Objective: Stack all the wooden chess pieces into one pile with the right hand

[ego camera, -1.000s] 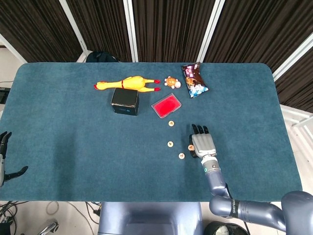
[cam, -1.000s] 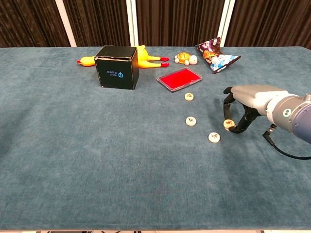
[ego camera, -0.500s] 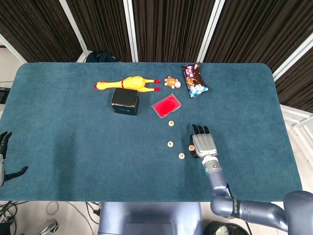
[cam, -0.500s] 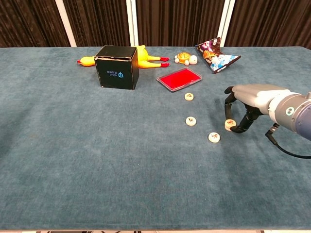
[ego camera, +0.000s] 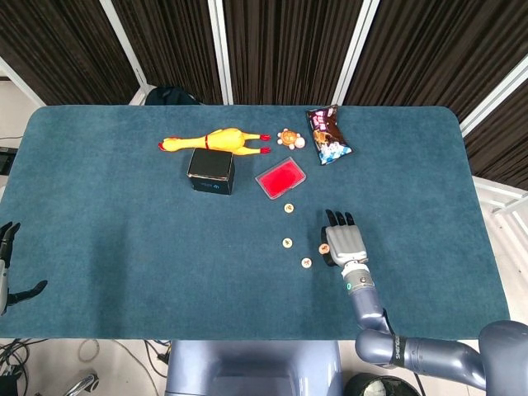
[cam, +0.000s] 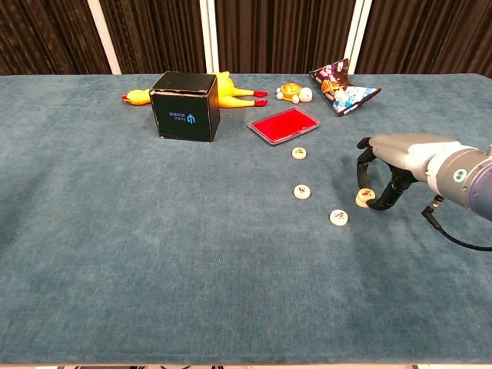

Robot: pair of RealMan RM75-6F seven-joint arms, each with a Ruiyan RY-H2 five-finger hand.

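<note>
Barely anything had shifted since the frame 1 second back: your right robot hand [ego camera: 341, 242] had edged a touch to the right, carrying its chess piece [ego camera: 324, 247] along, and the other pieces stayed where they lay.

From the head view, you had that right robot hand palm down on the blue bench [ego camera: 115, 214], fingers curled over the piece at its left side. 3 more wooden pieces ran in a loose diagonal to its left: the near piece [ego camera: 304, 264], the middle piece [ego camera: 287, 242] and the far piece [ego camera: 289, 208] just below the red tray [ego camera: 280, 177]. Beyond sat the black box [ego camera: 210, 170], the rubber chicken [ego camera: 216, 141], the toy turtle [ego camera: 288, 139] and the snack bag [ego camera: 328, 134]. Your left robot hand [ego camera: 10, 268] hung off the bench's left edge with fingers apart, holding nothing.

From the chest view, your right robot hand [cam: 388, 165] pinched the chess piece [cam: 364, 198] between thumb and fingertips, the piece held low; I could not tell whether it touched anything beneath it. The near piece [cam: 339, 217] lay just beside it, the middle piece [cam: 302, 191] and far piece [cam: 299, 153] well apart.
</note>
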